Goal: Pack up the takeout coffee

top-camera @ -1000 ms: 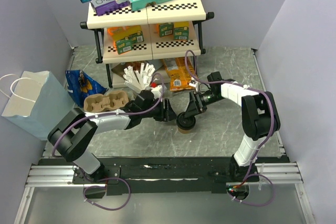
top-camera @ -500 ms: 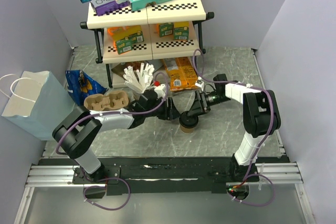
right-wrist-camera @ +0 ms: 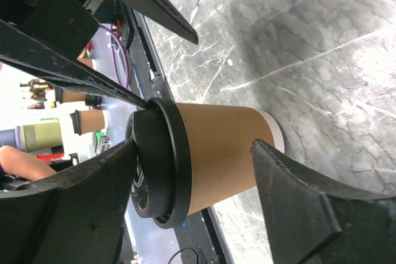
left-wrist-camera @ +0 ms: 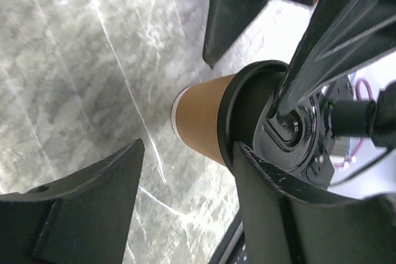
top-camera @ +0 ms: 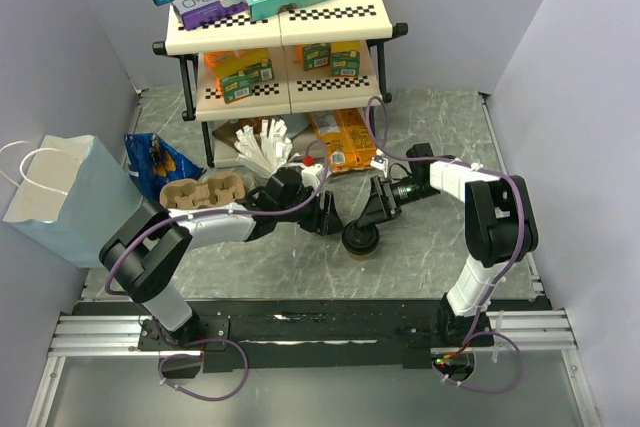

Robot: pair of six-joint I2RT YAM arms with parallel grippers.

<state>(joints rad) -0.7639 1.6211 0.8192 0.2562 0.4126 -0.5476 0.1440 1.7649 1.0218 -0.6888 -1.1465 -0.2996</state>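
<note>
**Takeout coffee** [top-camera: 360, 240]: a tan paper cup with its black lid [right-wrist-camera: 158, 165] seated, standing upright on the bench [top-camera: 430, 137]. Its long axis is vertical, lid uppermost. It stands to the right of the cup carrier [top-camera: 205, 192], well apart from it.

**Claws.** My left claw [top-camera: 330, 219] lies between the cup carrier and the cup, just beside the cup. My right claw [top-camera: 375, 211] lies on the side of the cup away from the carrier, equally close. Both are spread wide and hold nothing. The cup sits ahead of each pair of fingertips, not between them. One thin fingertip of each claw reaches the lid's rim, but I cannot tell whether either touches it.

**Governing relation** — in both wrist views the cup's axis runs from one of my fingers [left-wrist-camera: 86, 208] toward the other. Each claw's line of closing therefore lies along the cup's height, not across its girth. I judge that closing in this pose would catch lid and base rather than the paper wall, so a roll of the wrist should come first. The left claw is on the carrier side — I judge it the better placed to move the cup toward the carrier.
</note>
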